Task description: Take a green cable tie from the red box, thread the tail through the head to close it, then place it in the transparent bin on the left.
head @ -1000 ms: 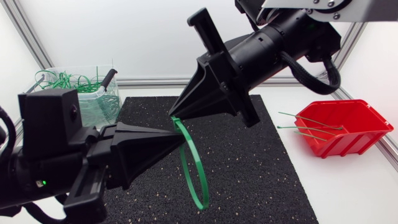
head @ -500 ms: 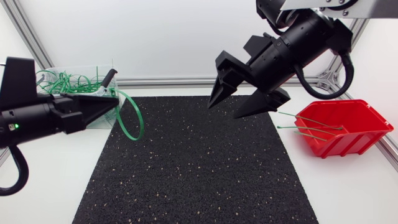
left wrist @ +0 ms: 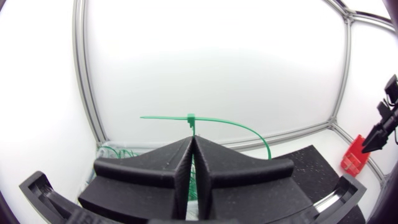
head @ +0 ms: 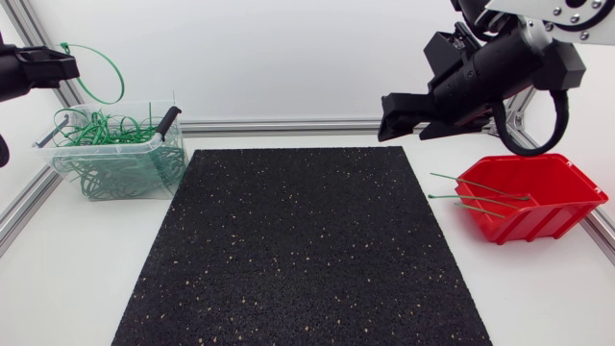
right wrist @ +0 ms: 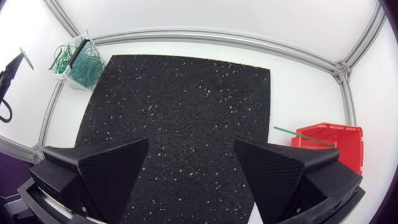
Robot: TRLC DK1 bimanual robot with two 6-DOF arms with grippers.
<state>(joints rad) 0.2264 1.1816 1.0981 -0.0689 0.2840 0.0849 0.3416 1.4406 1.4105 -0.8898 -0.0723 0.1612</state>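
Lying nearest was the black speckled mat point(head: 307, 250). Past it, the red plastic box point(head: 567, 187) held thin green ties point(head: 480, 185). The right gripper point(right wrist: 191, 146) hung with fingers spread wide. Farthest, the left gripper point(left wrist: 191, 140) pinched the looped green cable tie point(left wrist: 189, 117) above the clear plastic bin point(head: 163, 159).

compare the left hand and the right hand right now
The left hand is shut on a looped green cable tie; the right hand is open and empty. The left hand hangs by the transparent bin; the right hand by the red box. Both are matte black and raised off the table.
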